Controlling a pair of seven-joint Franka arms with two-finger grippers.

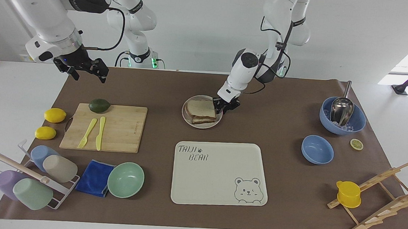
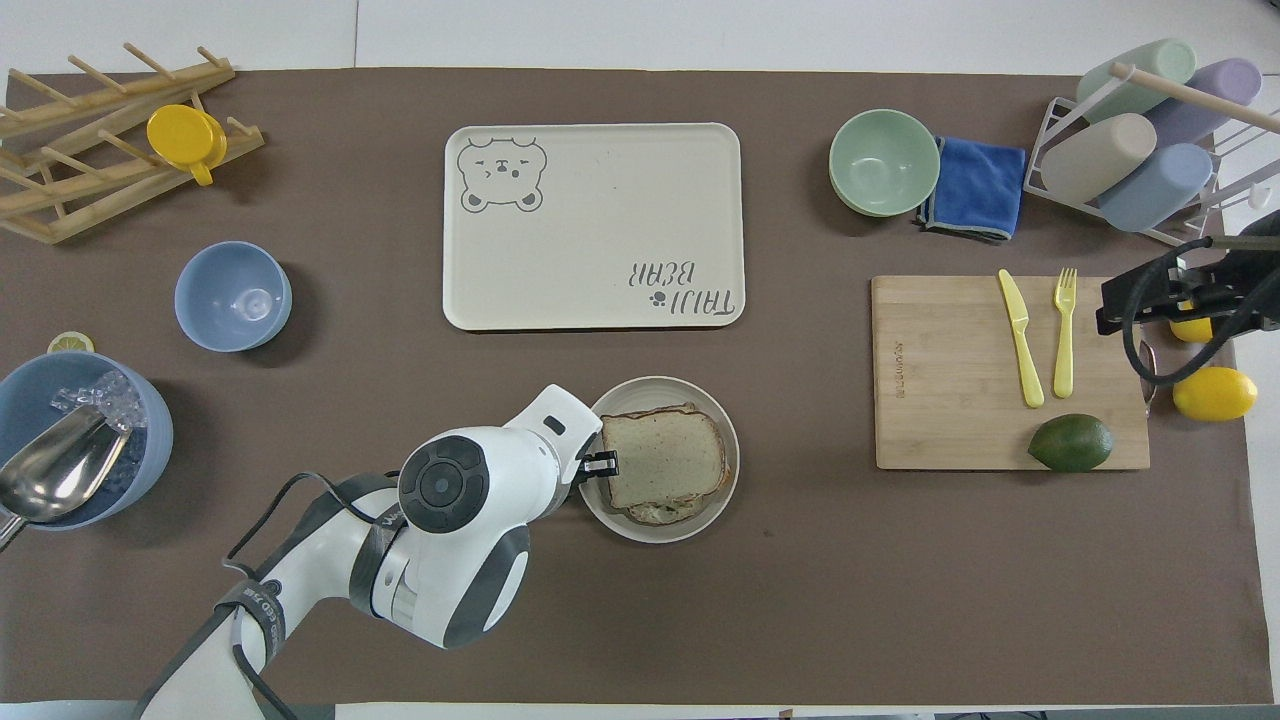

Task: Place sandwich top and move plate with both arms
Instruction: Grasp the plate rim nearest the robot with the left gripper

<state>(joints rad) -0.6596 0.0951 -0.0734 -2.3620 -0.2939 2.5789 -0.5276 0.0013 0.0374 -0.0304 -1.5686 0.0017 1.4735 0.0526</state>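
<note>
Starting nearest the robots: finding the plate (image 1: 189, 122) lying about midway between the table's two ends, carrying the sandwich top (image 1: 201, 108) flat on the lower slice, edges roughly squared with it. Judging the placing as done and the two-armed carry as the step now opening. Noting the left gripper (image 1: 225, 107) leaning slantwise onto the plate's rim on the side toward the left arm's end of the table, just beside the bread's crust and touching or all but touching the rim. Not being able to tell whether it is clamped on that rim or only poised about it. Marking the relation that matters: leaving bare the rim toward the right arm's end, with nothing standing between that rim and the cutting board (image 1: 117, 137). Seeing the right gripper (image 1: 84, 70) hanging in the air over the mat's corner at the right arm's end of the table, near the cutting board, well apart from the plate, spread wide and holding nothing. Judging a long sideways reach as needed there, meeting the rim level so as not to tip the stack. Going farther out: noting the bear tray (image 1: 217, 186) lying flat, just past the plate, as a likely destination.
</note>
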